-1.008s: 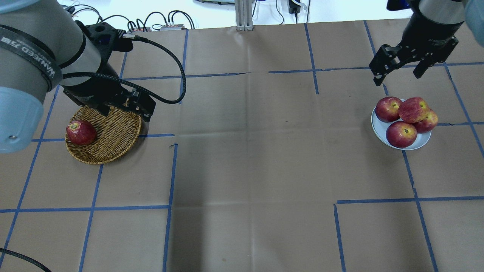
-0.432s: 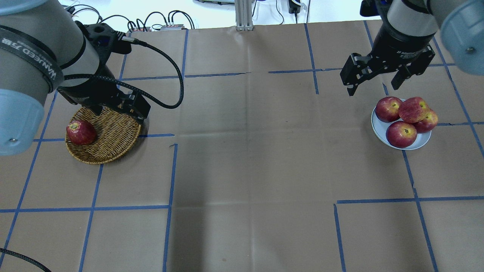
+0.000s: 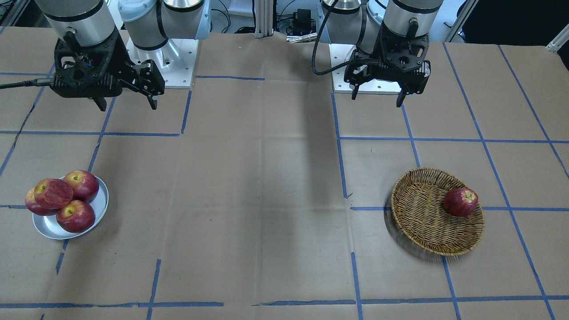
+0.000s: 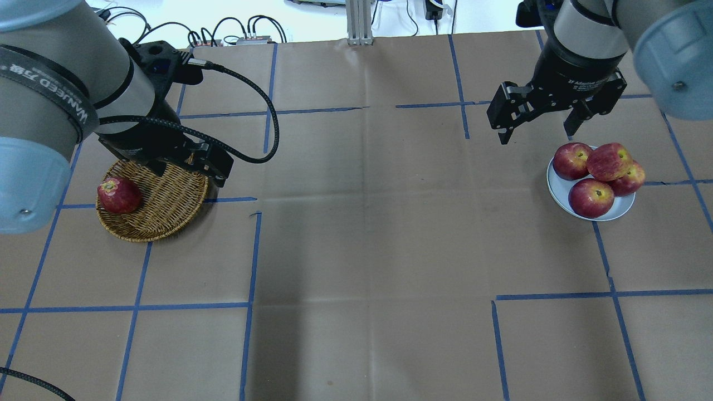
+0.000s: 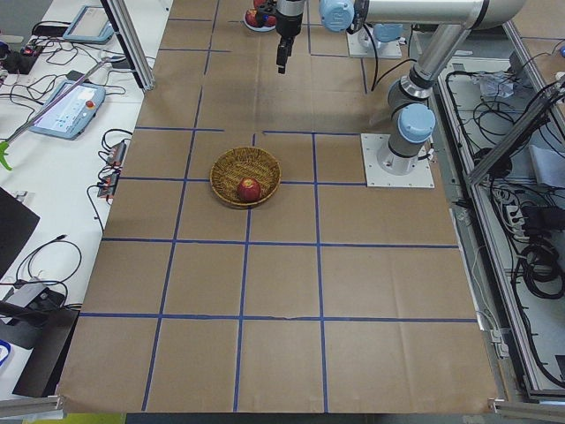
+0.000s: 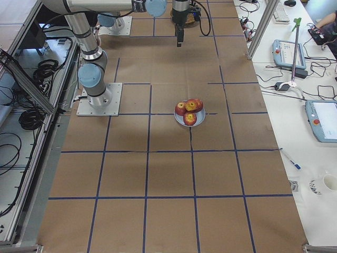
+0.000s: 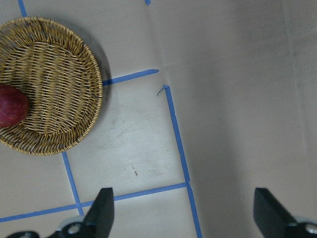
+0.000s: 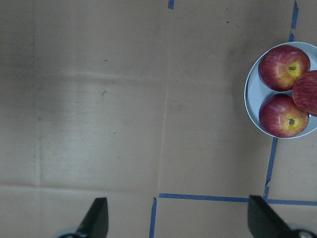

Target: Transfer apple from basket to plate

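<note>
**Operator:** Where is the apple, seen from across the table?

**Me:** In the front-facing view the apple (image 3: 461,202) lies in the basket (image 3: 418,213), against the wall on my outer left side, stem hollow turned up. My left claw (image 3: 377,98) hangs well above it, spread and holding nothing. My right claw (image 3: 128,106) is spread too, apart from the plate (image 3: 49,231). The plate carries 4 other apples (image 3: 75,215), 1 stacked on 3.

**Operator:** And from over your shoulders?

**Me:** There my left claw covers the basket's far right rim, and the apple lies to its left, nearer my base. The right claw is well apart, across the tabletop (image 4: 362,223). I judge the left arm clearly the nearer.

**Operator:** The 2 end views?

**Me:** From my left end the apple sits in the basket's near part, which agrees. From my right end I see the plate and its 4 apples, but the basket is too hidden to tell.

**Operator:** The wrist cameras?

**Me:** On the left wrist, my fingertips (image 7: 101,213) stand wide apart at the bottom. The basket is at upper left, with the apple cut by the left edge. On the right wrist, the fingers are wide and the plate is at the right edge.

**Operator:** What does the next move call for?

**Me:** I judge the left claw must go sideways over the apple, then down. The apple is near round, so there is no long axis to line up. The basket wall just beside it may crowd 1 finger.
</note>
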Robot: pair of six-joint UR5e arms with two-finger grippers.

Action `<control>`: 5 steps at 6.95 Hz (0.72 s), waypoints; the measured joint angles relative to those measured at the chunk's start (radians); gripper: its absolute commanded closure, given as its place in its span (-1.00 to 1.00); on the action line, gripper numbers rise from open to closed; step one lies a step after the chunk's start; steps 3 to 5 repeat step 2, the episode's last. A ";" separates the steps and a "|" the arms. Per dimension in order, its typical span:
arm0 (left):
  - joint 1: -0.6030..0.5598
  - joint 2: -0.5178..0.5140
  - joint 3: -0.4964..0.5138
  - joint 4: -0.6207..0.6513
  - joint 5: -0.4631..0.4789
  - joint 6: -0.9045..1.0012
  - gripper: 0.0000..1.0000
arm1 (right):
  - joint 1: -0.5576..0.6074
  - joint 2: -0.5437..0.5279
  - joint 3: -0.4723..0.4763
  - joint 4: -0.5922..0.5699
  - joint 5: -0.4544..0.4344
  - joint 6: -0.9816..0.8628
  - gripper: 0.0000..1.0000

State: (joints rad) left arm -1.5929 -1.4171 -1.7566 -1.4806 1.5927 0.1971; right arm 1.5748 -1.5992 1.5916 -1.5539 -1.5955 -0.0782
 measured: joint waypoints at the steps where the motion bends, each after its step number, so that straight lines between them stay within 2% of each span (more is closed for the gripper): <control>1: 0.000 0.002 -0.001 -0.001 0.000 -0.003 -0.98 | 0.000 -0.001 0.000 0.000 0.000 0.000 -1.00; 5: 0.001 0.004 -0.001 -0.001 0.000 -0.002 -0.98 | 0.001 -0.001 0.001 0.000 0.000 0.000 -1.00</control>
